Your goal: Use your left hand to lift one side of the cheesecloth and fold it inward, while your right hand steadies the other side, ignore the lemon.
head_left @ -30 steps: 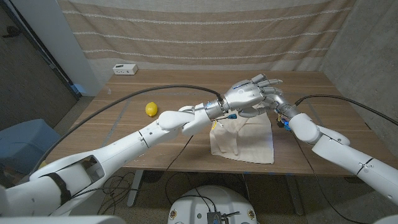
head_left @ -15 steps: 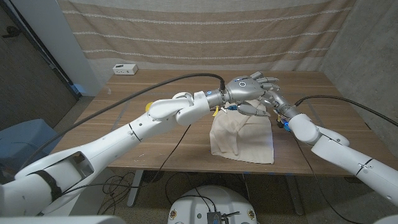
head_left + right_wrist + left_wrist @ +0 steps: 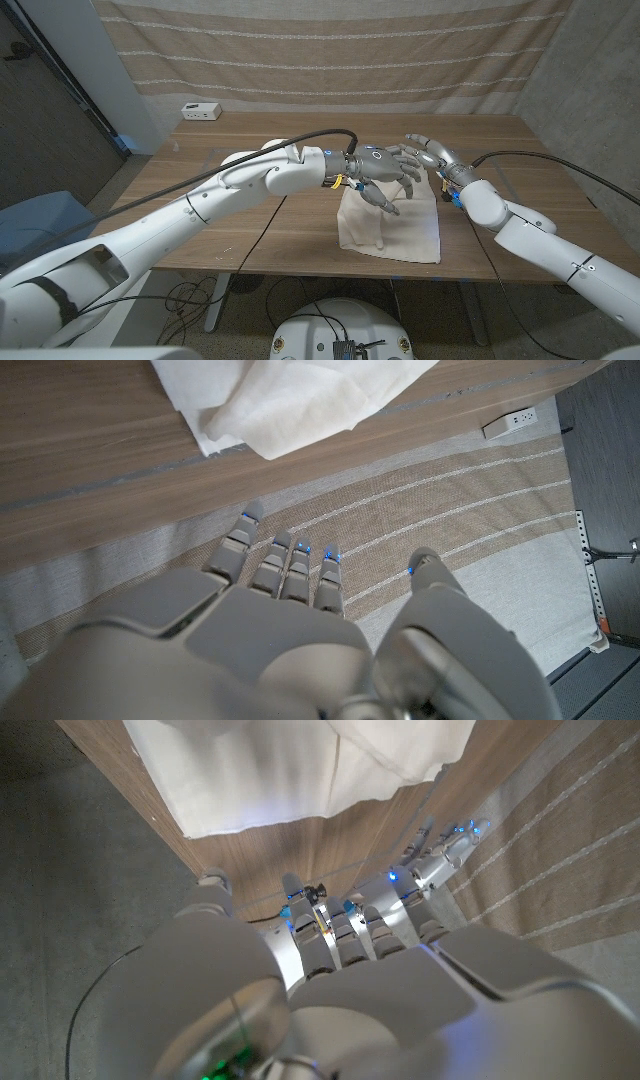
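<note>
We see the cream cheesecloth [image 3: 390,222] lying rumpled and partly folded on the wooden table [image 3: 250,215], close to its near edge, right of centre.

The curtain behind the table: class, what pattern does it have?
The curtain is beige with thin pale horizontal stripes, clearest in the head view.

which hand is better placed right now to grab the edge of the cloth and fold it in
Left, probably. The left hand hovers directly over the cloth with fingers curled down toward its near-top edge. The right hand sits beyond the cloth's far corner, fingers spread and holding nothing.
</note>
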### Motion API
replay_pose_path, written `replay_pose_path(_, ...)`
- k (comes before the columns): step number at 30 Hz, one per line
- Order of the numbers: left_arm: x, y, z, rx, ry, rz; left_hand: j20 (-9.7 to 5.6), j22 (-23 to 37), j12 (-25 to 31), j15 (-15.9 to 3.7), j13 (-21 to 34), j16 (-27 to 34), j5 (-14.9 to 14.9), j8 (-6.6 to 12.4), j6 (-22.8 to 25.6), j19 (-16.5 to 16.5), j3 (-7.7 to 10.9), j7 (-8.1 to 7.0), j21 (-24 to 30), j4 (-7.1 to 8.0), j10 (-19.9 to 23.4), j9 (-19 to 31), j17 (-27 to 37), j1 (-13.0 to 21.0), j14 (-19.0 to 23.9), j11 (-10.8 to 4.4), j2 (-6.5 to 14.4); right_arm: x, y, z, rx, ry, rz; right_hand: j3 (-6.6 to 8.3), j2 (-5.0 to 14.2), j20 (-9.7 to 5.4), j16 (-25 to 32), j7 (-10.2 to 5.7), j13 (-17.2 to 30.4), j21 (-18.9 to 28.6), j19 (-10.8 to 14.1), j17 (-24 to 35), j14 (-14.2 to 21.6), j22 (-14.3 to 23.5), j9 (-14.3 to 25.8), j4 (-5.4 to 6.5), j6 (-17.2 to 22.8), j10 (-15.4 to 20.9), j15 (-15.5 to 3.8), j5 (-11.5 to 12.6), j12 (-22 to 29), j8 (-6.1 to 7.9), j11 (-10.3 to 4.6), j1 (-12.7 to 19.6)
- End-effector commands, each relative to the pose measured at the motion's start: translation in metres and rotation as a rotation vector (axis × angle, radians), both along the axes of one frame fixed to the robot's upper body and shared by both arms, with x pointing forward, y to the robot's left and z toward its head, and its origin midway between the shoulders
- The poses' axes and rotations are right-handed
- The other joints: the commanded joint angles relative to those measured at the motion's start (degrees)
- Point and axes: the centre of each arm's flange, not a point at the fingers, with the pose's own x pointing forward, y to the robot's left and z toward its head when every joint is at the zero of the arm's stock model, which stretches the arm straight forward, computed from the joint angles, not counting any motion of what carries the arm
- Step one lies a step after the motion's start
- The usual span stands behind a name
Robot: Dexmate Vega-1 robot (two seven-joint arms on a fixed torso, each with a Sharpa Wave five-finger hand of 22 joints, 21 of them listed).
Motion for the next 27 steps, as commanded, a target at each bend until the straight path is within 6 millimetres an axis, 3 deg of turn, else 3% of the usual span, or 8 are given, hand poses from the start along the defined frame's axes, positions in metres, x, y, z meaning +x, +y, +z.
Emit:
replay_pose_path(1,0.0,0.018,-0.004,0.128,0.057,0.084,1.05,0.21,-0.3,0.18,-0.13,0.18,0.12,-0.59,-0.08,-8.23,0.41,0.34,-0.62,0.76,-0.81,-0.18,-0.14,-1.32,-1.48,0.52,1.61,-0.015,0.007,0.005,0.026,-0.043,-0.046,0.0,0.36,-0.98,0.13,-0.18,0.11,0.52,0.66,0.17,0.63,-0.04,0.12,-0.04,0.26,0.34,0.1,0.33,0.01,0.05,-0.02,-0.08)
replay_pose_path(4,-0.001,0.019,-0.003,0.164,0.056,0.104,1.24,0.32,-0.61,0.58,-0.42,0.03,0.12,-1.62,-1.55,-8.55,0.25,0.39,-0.97,0.79,-1.88,-0.58,-0.5,-1.78,-2.61,0.4,1.75,-0.016,0.008,0.001,0.033,-0.037,-0.046,0.06,0.48,-1.24,0.15,-0.13,0.1,0.55,0.73,0.17,0.68,-0.04,0.12,-0.05,0.3,0.39,0.04,0.35,0.03,0.07,0.03,-0.07)
replay_pose_path(7,-0.001,0.02,-0.003,0.193,0.038,0.116,1.49,0.35,-0.74,0.71,-0.68,0.0,0.01,-2.18,-2.07,-9.06,-0.73,0.14,-1.46,0.4,-2.55,-0.96,-0.93,-2.4,-3.24,0.5,0.01,-0.018,0.01,-0.002,0.045,-0.041,-0.044,0.1,0.58,-1.36,0.16,-0.13,0.1,0.56,0.77,0.17,0.72,-0.04,0.12,-0.04,0.37,0.49,-0.01,0.36,0.06,0.1,0.02,-0.08)
replay_pose_path(13,0.003,0.016,-0.009,0.26,0.026,0.13,1.43,0.41,-0.97,1.15,-1.18,-0.03,0.35,-3.34,-4.13,-9.14,-1.89,-2.06,-2.08,-0.71,-3.98,-1.48,-1.78,-2.15,-4.29,0.55,-2.39,-0.024,0.012,-0.006,0.058,-0.053,-0.038,0.15,0.75,-1.56,0.19,-0.04,0.1,0.58,0.88,0.17,0.81,-0.03,0.12,-0.01,0.54,0.68,-0.02,0.37,0.13,0.16,0.01,-0.15)
replay_pose_path(22,0.005,0.015,-0.024,0.299,-0.108,0.128,1.65,0.47,-0.99,1.71,-1.81,0.16,1.4,-3.83,-5.92,-8.93,-2.32,-2.91,-2.77,-2.64,-5.33,-1.86,-2.77,0.51,-5.02,-0.08,-3.95,-0.029,0.011,-0.013,0.067,-0.05,-0.043,0.19,0.88,-1.59,0.21,0.06,0.1,0.58,0.92,0.17,0.93,-0.04,0.12,0.0,0.54,0.8,-0.1,0.36,0.16,0.15,0.11,-0.22)
replay_pose_path(27,0.01,0.015,-0.035,0.298,-0.195,0.103,1.22,0.41,-0.57,0.88,-2.21,0.57,2.16,-3.51,-5.79,-7.55,-2.14,-2.96,-2.84,-3.85,-4.94,-1.93,-3.32,3.09,-4.39,-0.85,-4.07,-0.03,0.013,-0.013,0.062,-0.052,-0.043,0.23,0.95,-1.64,0.2,0.03,0.1,0.58,0.94,0.15,0.96,-0.04,0.12,-0.03,0.59,0.8,-0.09,0.36,0.14,0.16,0.02,-0.24)
